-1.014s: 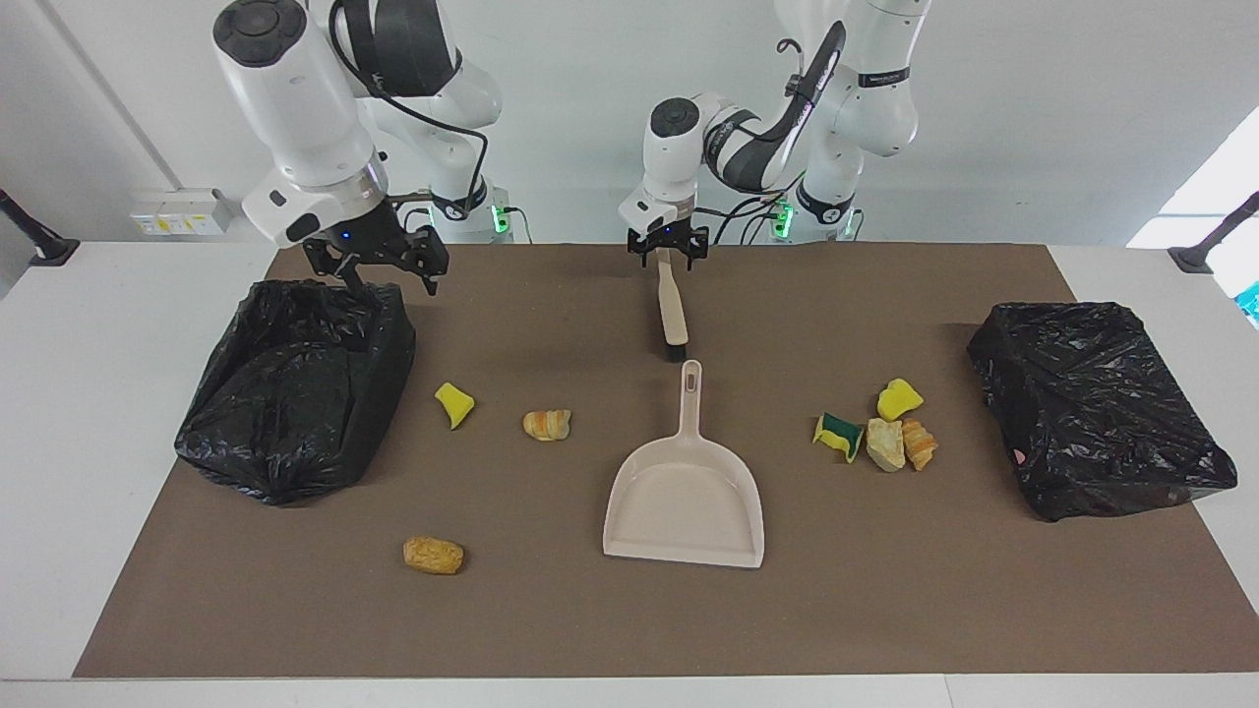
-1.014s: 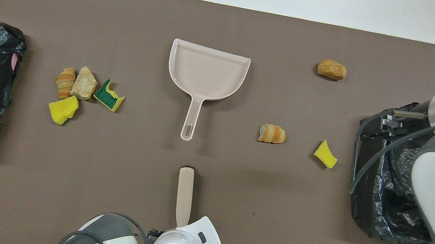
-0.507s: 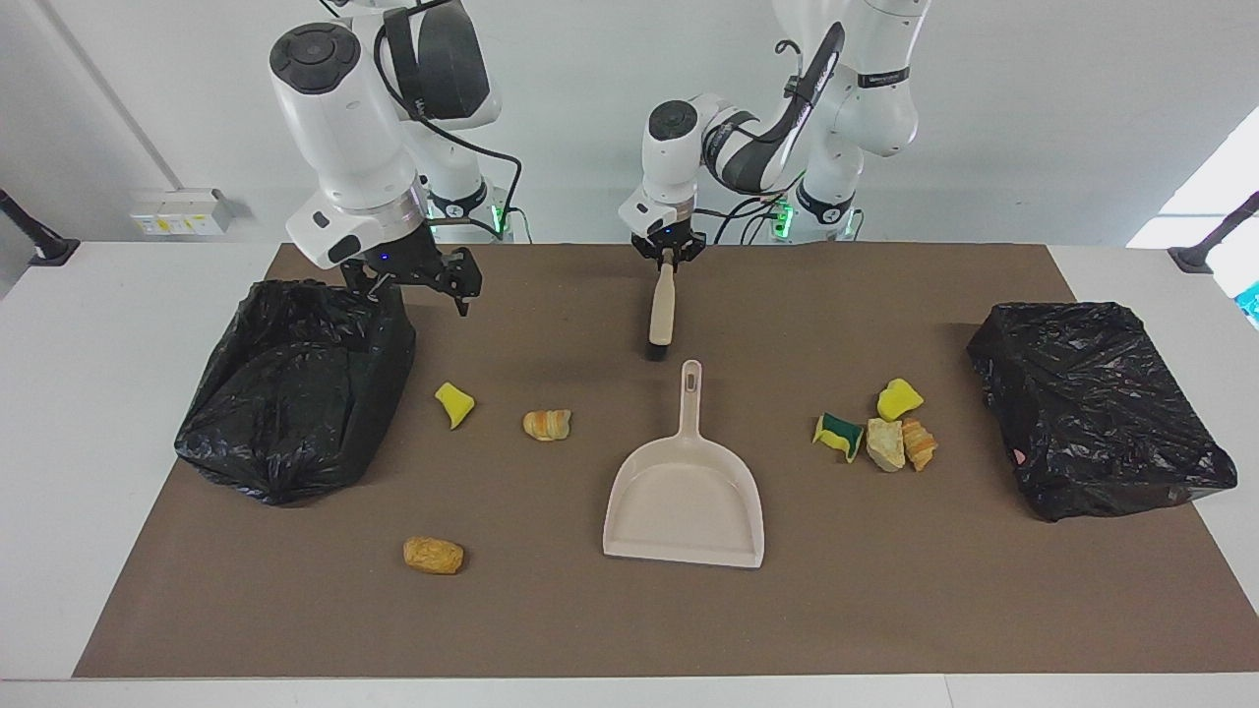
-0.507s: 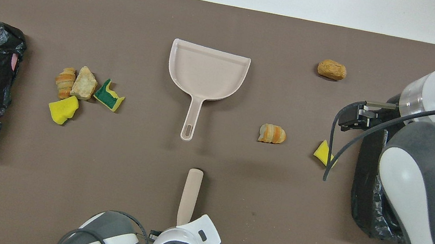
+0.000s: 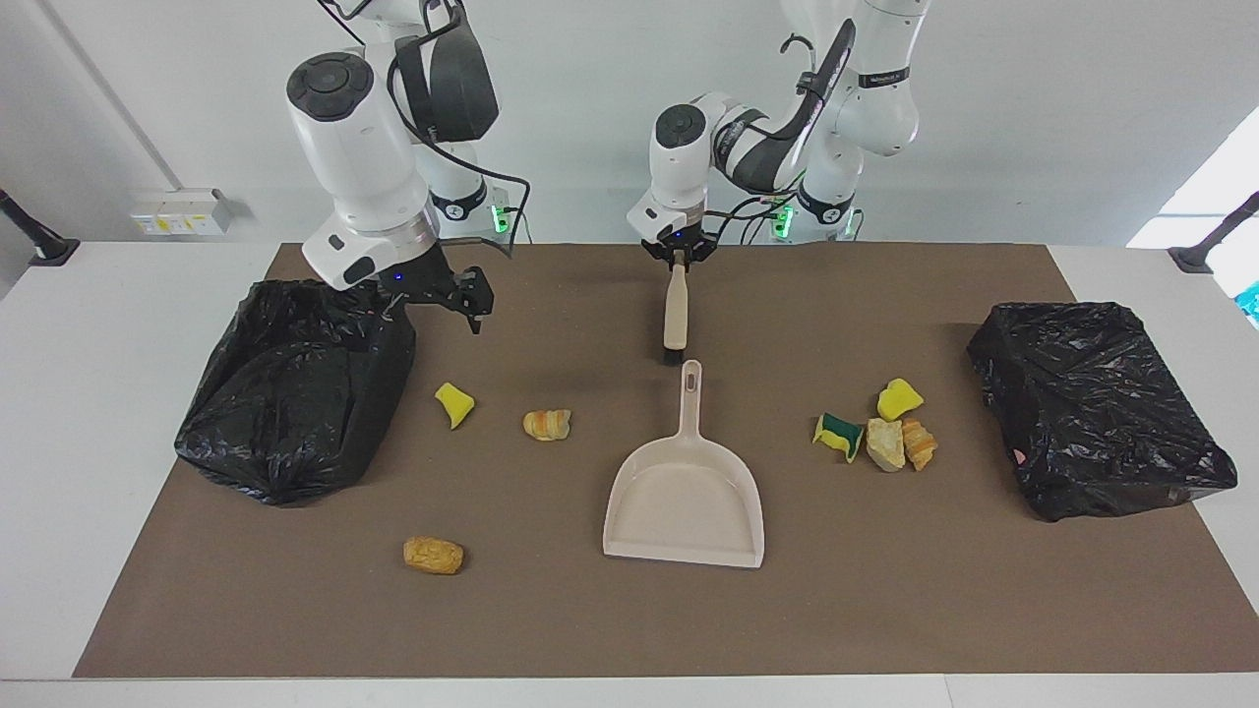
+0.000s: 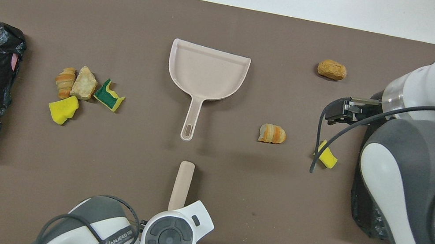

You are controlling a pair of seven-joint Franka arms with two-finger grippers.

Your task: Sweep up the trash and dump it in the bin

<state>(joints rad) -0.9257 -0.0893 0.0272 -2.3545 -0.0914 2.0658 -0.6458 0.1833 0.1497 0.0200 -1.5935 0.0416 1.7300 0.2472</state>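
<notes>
The sweeping has not begun: all seven scraps of trash lie on the brown worktop (image 5: 885,610), none in the dustpan (image 5: 686,501) or either bag. Four huddle together toward the left arm's end, a yellow sponge bit (image 5: 899,398), a green-and-yellow sponge bit (image 5: 838,436), a tan chunk (image 5: 885,444) and a striped bread lump (image 5: 921,443), near the black bag (image 5: 1097,408) at that end. Three lie scattered toward the right arm's end: a yellow bit (image 5: 454,404), a bread lump (image 5: 547,424) and a brown lump (image 5: 433,555) farthest from the robots. The left gripper (image 5: 678,258) is clamped on the brush (image 5: 675,315) handle, bristles hanging just short of the dustpan's handle tip. The right gripper (image 5: 443,293) hangs spread wide and empty beside the other black bag (image 5: 295,393). Gathering, scooping and dumping all remain.
</notes>
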